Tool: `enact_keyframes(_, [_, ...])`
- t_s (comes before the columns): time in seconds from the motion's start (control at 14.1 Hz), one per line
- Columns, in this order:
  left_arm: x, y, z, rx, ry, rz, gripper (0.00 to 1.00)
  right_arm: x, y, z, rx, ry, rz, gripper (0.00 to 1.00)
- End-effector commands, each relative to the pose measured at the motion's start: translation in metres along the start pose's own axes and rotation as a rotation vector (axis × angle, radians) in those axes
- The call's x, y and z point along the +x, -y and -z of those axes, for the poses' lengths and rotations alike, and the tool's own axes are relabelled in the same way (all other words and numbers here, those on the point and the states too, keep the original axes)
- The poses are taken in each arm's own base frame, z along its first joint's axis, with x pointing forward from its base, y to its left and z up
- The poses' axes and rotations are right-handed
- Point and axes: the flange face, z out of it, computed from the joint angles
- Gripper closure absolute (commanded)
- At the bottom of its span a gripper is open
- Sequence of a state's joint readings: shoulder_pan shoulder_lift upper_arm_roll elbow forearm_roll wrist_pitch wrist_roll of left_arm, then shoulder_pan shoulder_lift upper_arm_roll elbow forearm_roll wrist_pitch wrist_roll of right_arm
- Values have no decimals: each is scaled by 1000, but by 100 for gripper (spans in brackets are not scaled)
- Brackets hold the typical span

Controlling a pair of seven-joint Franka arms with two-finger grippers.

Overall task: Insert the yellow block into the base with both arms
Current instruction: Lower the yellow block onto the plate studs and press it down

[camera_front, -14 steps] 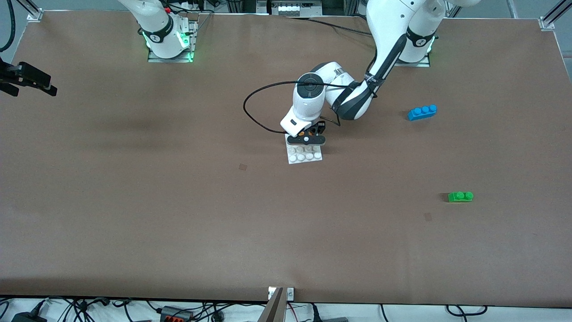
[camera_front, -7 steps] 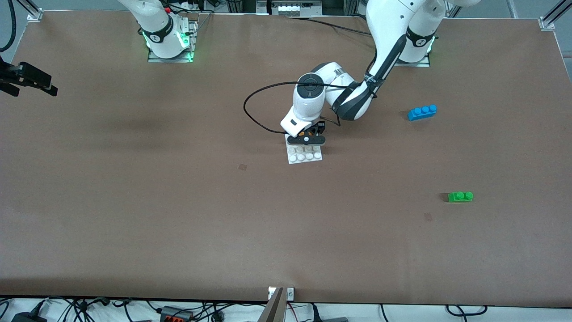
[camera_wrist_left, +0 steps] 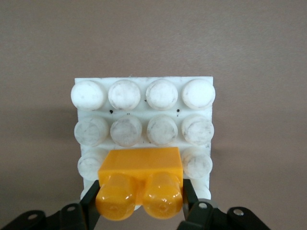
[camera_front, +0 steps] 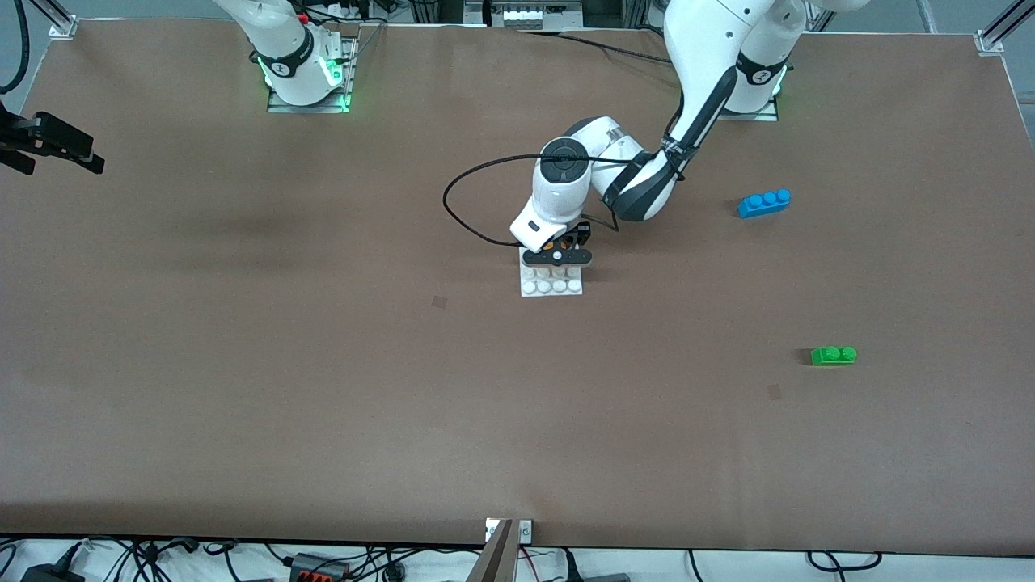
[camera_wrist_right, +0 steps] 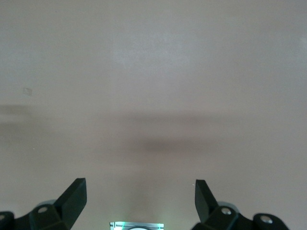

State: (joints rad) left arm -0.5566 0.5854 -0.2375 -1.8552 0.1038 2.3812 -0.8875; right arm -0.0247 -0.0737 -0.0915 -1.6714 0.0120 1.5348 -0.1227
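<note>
Start at the left gripper: its two black fingers are clamped on the yellow block, one finger on each short side, and it holds the block low over the base, above the stud rows on the side farthest from the front camera. Judge the task as well advanced but not finished: the block is picked up and carried to the base, yet from the left wrist view you cannot tell whether its underside has engaged the studs, so treat the pressing-in and the release as still to do. Note the block's material: glossy orange-yellow plastic, a short rectangular body with two rounded studs. The base is a flat white square plate of matte plastic with a four-by-four grid of round studs; the stud tops look scuffed and slightly grey, and small dark specks sit between the rows. It lies flat on the brown table, whose surface is smooth and dull. Away from the base, toward the left arm's end of the table, you find a blue three-stud brick and, nearer the front camera than the base, a green two-stud brick; neither is touched. The right gripper waits with its fingers spread wide and empty over bare table, well apart from the base, at the right arm's end.
</note>
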Motion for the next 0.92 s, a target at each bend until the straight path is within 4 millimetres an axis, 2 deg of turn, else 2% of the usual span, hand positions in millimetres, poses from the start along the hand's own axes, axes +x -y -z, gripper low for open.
enact_keyframes(0.0, [9, 5, 8, 30, 17, 16, 68, -1, 1, 6, -7, -2, 1, 0])
enact_keyframes(0.42, [5, -5, 0, 21, 3, -10, 67, -1, 1, 6, -8, -2, 1, 0])
enact_keyframes(0.78, [5, -5, -5, 19, 5, -13, 66, -1, 1, 6, -7, -2, 1, 0])
enact_keyframes(0.85, [5, -5, -5, 18, 6, -14, 53, -1, 1, 6, -8, -2, 1, 0])
